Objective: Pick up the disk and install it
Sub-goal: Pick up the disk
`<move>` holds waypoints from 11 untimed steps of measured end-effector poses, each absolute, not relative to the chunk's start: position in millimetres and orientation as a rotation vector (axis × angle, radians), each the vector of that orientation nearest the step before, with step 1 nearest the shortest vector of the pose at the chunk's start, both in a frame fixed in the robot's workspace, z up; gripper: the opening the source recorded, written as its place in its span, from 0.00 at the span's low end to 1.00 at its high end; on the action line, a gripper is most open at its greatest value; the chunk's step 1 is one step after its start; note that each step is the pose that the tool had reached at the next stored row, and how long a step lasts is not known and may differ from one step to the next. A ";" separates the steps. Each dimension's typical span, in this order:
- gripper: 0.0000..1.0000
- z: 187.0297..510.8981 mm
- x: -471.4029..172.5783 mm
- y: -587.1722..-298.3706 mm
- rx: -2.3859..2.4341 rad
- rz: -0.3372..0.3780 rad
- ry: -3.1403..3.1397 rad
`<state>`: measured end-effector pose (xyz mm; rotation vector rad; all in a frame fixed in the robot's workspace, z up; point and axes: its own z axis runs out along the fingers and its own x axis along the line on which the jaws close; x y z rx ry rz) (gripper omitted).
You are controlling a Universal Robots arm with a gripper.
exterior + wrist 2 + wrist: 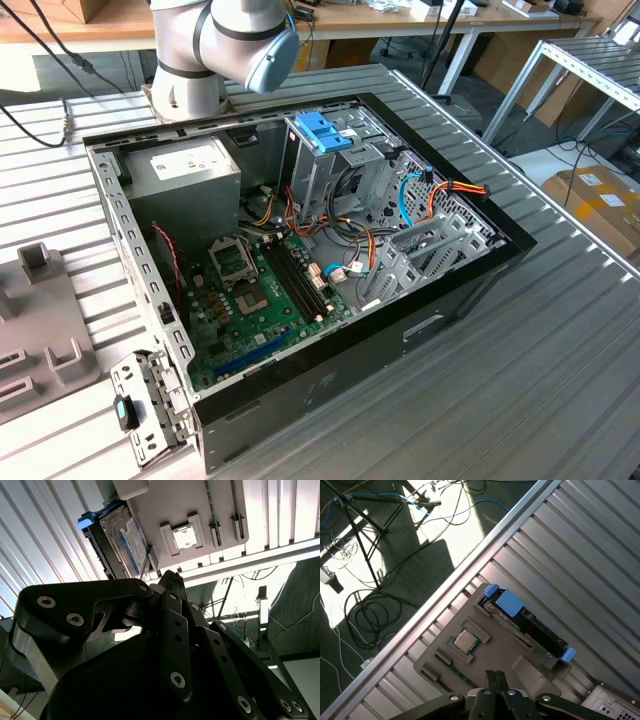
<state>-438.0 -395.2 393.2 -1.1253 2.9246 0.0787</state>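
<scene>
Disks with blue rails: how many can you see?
1. The disk sits in the grey holder on the ribbed table, in the first wrist view. More could be hidden inside the computer case in the exterior view.

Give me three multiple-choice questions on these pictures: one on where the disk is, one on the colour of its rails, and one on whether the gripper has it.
1. Where is the disk? A in the computer case; B on edge in the grey tray; C flat on the floor.
2. Its rails are: A red; B yellow; C blue.
3. The gripper is: A clamped on the disk; B apart from it, holding nothing; C holding a cable.
Answers: B, it stands in a tray slot; C, blue ends show in both wrist views; B, bare tray lies between fingertips and disk.
</scene>
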 end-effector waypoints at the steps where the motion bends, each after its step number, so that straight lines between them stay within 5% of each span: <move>1: 0.11 393.2 -438.0 -395.1 -1.128 0.079 2.924; 11: 0.11 393.2 -438.0 -395.1 -1.164 0.079 2.910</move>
